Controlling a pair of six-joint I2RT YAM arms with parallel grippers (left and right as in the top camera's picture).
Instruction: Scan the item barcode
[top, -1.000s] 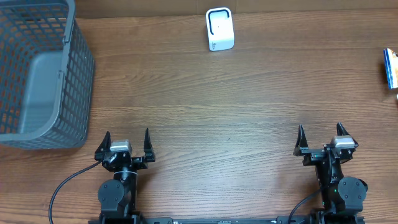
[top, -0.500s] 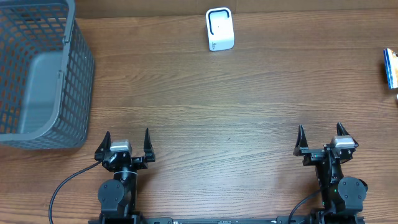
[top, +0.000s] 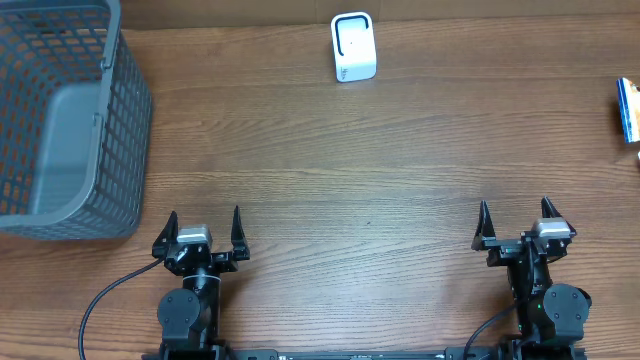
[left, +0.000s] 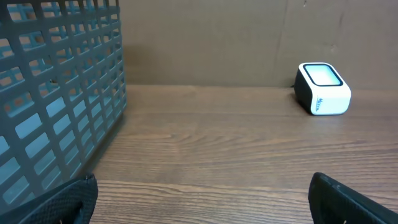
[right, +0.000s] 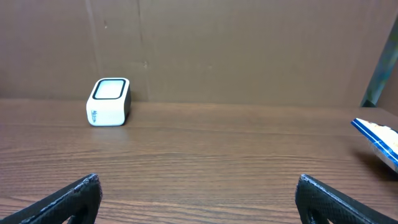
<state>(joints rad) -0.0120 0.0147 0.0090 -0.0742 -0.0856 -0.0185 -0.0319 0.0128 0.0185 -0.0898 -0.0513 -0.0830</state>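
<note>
Where the arms wait: the near edge of the brown wooden table (top: 330, 180), six o'clock in the overhead view.
Left gripper (top: 204, 212): jaws spread wide, holding nothing and touching nothing.
Right gripper (top: 515, 203): likewise wide apart and empty; judged the nearer arm to the item.
Item: a blue-and-white flat package (top: 629, 110) at the table's right edge, about two o'clock from the Right gripper and well apart. The frame cuts most of it off; the visible strip runs twelve to six.
Basket: a grey plastic mesh basket (top: 60, 120), ten o'clock from the Left gripper.
Scanner: a white box scanner (top: 353, 47) with a dark-rimmed window, at the far edge, between ten and eleven o'clock from the Right gripper.
</note>
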